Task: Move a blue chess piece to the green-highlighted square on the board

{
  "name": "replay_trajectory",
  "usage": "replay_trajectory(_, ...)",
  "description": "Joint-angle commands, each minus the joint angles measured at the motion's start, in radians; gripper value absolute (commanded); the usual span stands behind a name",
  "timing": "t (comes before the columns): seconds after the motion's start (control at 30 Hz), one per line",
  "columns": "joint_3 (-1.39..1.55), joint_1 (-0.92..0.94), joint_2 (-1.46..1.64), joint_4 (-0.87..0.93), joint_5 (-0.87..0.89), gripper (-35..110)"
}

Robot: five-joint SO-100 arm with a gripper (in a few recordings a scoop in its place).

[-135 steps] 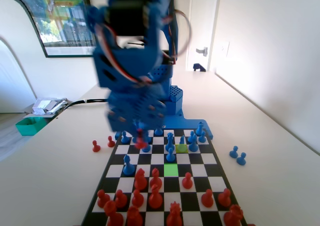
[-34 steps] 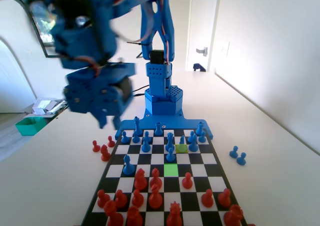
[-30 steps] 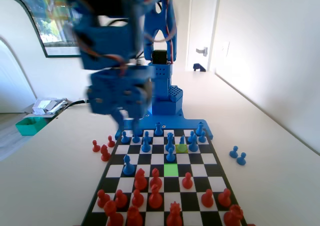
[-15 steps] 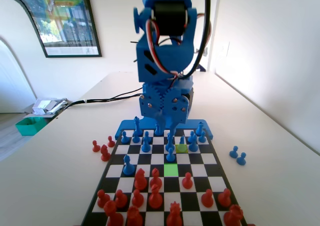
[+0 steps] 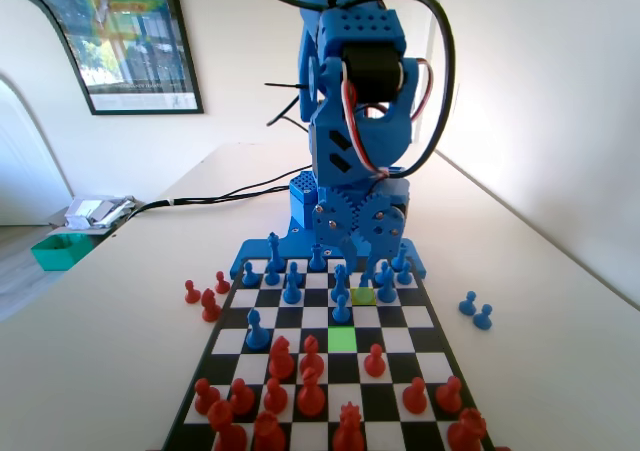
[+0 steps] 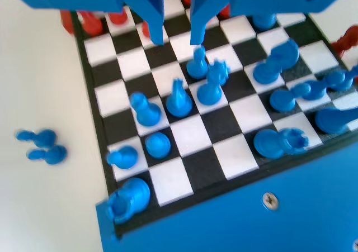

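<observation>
The blue chess piece [image 5: 342, 309] stands on a duller yellow-green square, two rows behind and one column to the right of the green-highlighted square [image 5: 342, 338], which is bare. In the fixed view my gripper [image 5: 360, 267] hangs over the far blue rows. In the wrist view the gripper [image 6: 176, 38] is open, its jaws apart with nothing between them. The piece [image 6: 197, 65] stands below the jaws' tips, untouched.
A duller yellow-green square [image 5: 364, 295] lies behind and to the right of the green one. Taller blue pieces [image 6: 215, 83] crowd around the piece. Red pieces [image 5: 311, 356] stand just in front of the green square. Red pawns [image 5: 208, 301] and blue pawns [image 5: 475, 311] lie off the board.
The arm swung from the board's left side to over the far blue rows and came lower. A third red piece now lies left of the board. No piece on the board has moved.
</observation>
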Motion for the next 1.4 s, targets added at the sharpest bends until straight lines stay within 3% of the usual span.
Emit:
replay_trajectory(0.0, 0.012, -0.037, 0.075, -0.008, 0.014, 8)
replay_trajectory(0.47, 0.143, -0.075, 0.077, -0.146, 0.041, 9)
replay_trajectory(1.37, 0.235, -0.071, 0.074, -0.25, 0.031, 9)
